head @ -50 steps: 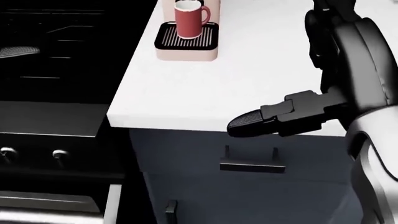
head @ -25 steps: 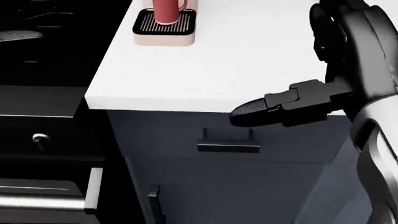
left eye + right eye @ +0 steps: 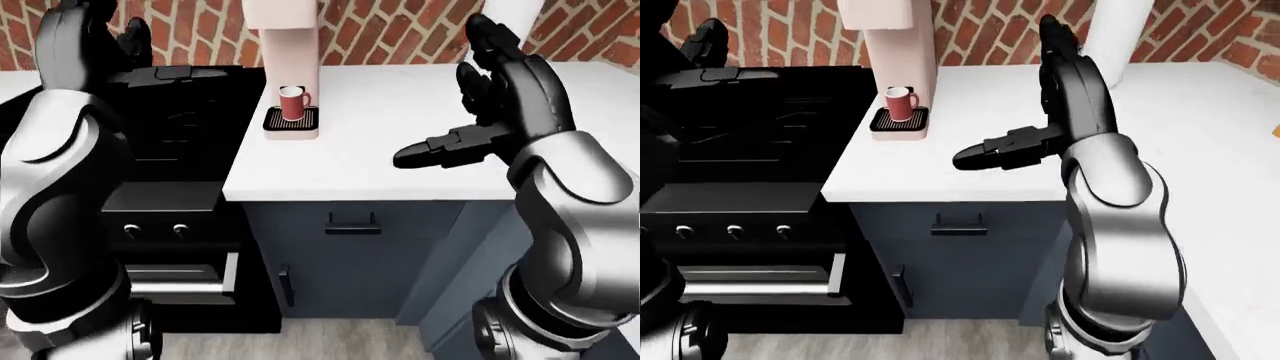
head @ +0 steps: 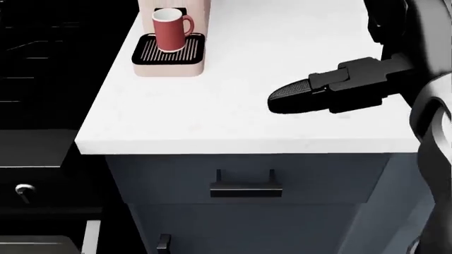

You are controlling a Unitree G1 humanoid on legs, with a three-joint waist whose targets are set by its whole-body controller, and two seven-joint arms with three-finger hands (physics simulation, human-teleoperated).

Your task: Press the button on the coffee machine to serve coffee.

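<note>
A pale pink coffee machine (image 3: 289,45) stands on the white counter (image 3: 400,172) against the brick wall. Its top is cut off by the picture edge, and no button shows. A red mug (image 4: 169,29) sits upright on its black drip grille (image 4: 168,51). My right hand (image 3: 470,112) hovers open over the counter, to the right of the machine and well apart from it. One dark finger (image 4: 311,95) points left toward the mug. My left hand (image 3: 110,45) is raised open above the black stove, at the left of the left-eye view.
A black stove (image 3: 170,150) with knobs (image 3: 152,231) adjoins the counter's left end. Blue-grey cabinets sit below, with a drawer handle (image 4: 246,189). A white cylinder (image 3: 1120,37) stands on the counter by the wall, right of my right arm.
The camera has shifted, so the counter edge sits lower and further left in the head view. My right hand has moved from the counter's edge to over the countertop, still open.
</note>
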